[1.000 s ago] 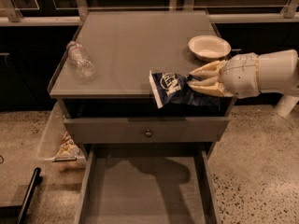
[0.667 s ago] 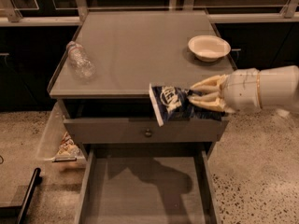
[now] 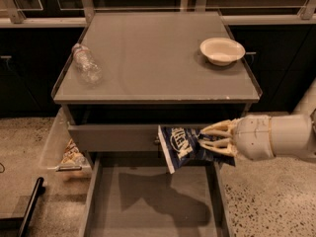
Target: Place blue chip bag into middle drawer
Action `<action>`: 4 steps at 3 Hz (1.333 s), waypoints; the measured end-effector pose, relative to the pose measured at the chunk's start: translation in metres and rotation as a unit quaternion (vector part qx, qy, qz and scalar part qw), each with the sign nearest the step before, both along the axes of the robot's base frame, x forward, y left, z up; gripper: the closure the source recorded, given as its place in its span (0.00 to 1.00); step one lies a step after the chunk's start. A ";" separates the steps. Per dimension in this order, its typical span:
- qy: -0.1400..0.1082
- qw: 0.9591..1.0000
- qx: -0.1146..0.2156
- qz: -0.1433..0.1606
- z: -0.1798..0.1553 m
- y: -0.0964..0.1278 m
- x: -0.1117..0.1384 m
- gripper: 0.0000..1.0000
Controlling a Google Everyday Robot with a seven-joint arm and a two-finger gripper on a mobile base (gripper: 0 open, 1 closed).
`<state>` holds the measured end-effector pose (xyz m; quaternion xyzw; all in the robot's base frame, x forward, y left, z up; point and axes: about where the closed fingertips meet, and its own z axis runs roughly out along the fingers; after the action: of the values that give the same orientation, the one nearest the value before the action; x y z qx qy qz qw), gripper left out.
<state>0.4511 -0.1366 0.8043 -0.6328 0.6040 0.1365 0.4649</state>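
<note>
**Bag Held Above the Open Drawer**

The end effector (image 3: 211,138) extended in from the right, its fingers closed on the right end of the blue chip bag (image 3: 180,145). The bag hung in the air, off the table (image 3: 158,68), in front of the upper drawer front (image 3: 113,137) and above the far right part of the middle drawer (image 3: 148,199). This position probably prepared a release, since the middle drawer stood open directly beneath.
</note>
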 end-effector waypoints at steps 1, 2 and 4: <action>0.013 1.000 -0.008 0.006 -0.049 -0.005 0.012 1.00; 0.025 0.999 -0.017 0.012 -0.087 -0.006 0.028 1.00; 0.030 0.999 -0.016 0.014 -0.093 -0.004 0.029 1.00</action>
<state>0.4797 -0.1410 0.7115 -0.6442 0.6109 0.1521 0.4343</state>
